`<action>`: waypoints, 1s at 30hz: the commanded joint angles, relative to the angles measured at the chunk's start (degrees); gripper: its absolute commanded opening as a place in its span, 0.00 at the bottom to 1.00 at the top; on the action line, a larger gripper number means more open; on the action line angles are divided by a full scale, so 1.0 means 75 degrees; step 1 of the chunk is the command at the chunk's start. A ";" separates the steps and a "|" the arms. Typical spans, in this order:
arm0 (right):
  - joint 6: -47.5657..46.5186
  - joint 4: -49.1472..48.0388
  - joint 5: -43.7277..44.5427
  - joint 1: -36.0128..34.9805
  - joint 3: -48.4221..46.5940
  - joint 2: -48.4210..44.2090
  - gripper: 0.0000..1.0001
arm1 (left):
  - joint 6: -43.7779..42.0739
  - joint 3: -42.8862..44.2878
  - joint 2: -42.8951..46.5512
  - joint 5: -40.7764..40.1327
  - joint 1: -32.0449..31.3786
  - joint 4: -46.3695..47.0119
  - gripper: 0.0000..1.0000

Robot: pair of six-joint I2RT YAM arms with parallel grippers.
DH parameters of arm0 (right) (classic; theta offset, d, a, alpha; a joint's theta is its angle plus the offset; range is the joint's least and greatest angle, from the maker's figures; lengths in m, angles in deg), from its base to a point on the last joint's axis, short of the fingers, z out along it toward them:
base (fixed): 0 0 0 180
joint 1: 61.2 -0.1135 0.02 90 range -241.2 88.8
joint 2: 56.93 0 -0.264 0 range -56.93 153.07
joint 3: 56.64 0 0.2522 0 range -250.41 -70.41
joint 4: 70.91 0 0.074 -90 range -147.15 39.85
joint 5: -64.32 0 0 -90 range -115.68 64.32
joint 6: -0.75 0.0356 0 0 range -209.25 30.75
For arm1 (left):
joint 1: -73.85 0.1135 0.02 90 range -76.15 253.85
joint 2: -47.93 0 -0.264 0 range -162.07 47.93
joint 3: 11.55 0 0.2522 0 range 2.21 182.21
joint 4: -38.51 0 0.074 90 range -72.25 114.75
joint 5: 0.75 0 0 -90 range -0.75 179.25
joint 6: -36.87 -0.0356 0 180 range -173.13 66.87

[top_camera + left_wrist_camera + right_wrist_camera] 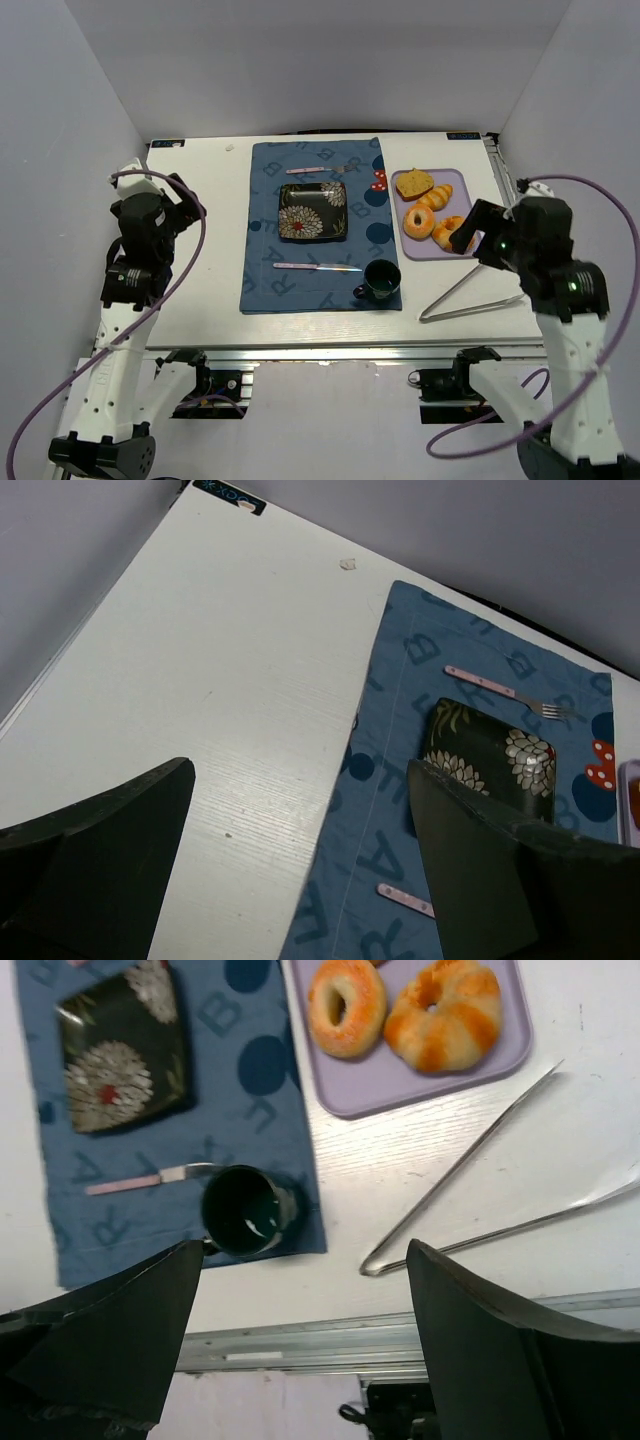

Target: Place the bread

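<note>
Several breads lie on a lavender tray [455, 180] at the right: a brown slice [413, 184], a twisted roll [436, 197], a ring donut [418, 222] and a striped bun [448, 233]. The donut [346, 1005] and bun [443, 1013] also show in the right wrist view. A dark floral square plate [312, 211] sits empty on a blue placemat [265, 230]. My right gripper [468, 228] is open and empty, above the tray's near edge. My left gripper [185, 203] is open and empty, over bare table left of the placemat.
A dark cup [381, 280] stands at the placemat's near right corner. Metal tongs [470, 295] lie on the table near the tray. A pink-handled fork [315, 170] lies behind the plate and a knife [312, 266] in front.
</note>
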 commanded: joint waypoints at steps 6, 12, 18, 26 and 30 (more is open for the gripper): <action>0.2680 0.1258 0.1438 0.0005 0.0167 0.0017 0.89 | 0.0025 -0.0516 0.0644 0.0253 -0.0158 0.0052 0.98; 0.3996 0.1651 0.1709 0.0005 0.1116 0.0897 0.89 | -0.0173 -0.0741 0.0914 0.0406 -0.0287 0.0264 0.98; 0.5193 0.0492 0.0867 0.0157 0.2791 0.1073 0.89 | -0.0724 -0.0729 0.1066 -0.0074 -0.0486 -0.0052 0.98; 0.4892 -0.1510 0.0971 0.0649 0.4187 0.1553 0.89 | -0.0877 -0.0835 0.1020 -0.0344 -0.0521 -0.0146 0.98; 0.4456 -0.2181 0.1042 0.0977 0.4281 0.2185 0.89 | -0.0877 -0.0882 0.0868 -0.0320 -0.0522 -0.0100 0.98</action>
